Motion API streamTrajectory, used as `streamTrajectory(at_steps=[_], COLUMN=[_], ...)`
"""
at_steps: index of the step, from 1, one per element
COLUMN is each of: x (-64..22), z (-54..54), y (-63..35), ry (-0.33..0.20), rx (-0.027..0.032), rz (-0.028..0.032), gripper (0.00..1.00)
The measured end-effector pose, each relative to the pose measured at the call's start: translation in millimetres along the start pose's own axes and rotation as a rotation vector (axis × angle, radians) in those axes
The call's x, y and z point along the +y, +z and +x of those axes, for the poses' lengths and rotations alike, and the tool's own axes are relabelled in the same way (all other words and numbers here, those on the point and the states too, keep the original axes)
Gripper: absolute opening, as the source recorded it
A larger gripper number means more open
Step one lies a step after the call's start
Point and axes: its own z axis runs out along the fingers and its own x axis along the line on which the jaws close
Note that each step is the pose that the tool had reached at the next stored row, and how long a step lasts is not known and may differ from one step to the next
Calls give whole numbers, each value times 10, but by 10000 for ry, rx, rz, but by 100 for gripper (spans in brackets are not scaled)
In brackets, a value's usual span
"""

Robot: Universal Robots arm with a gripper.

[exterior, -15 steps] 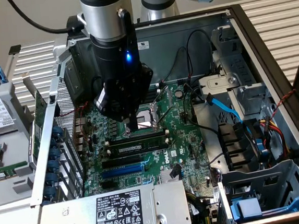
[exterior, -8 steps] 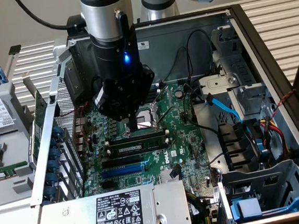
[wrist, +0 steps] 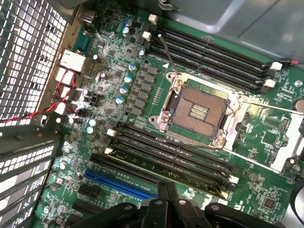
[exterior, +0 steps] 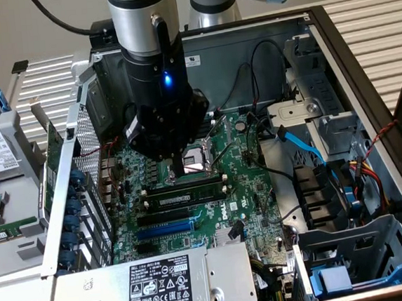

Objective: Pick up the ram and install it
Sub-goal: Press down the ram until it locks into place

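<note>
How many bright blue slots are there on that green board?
1. The blue slot lies beside the black memory sockets, away from the processor socket. The gripper may hide others.

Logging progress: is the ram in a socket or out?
In: the ram lies level in a black socket on the motherboard, below the pincer.
</note>
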Motion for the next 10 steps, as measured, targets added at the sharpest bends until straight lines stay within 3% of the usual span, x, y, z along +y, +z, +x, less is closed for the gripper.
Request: streamTrajectory(at_steps=[10], x=[6], z=[-6], y=[3], ry=[914], rx=[13], rz=[-7], gripper=[11])
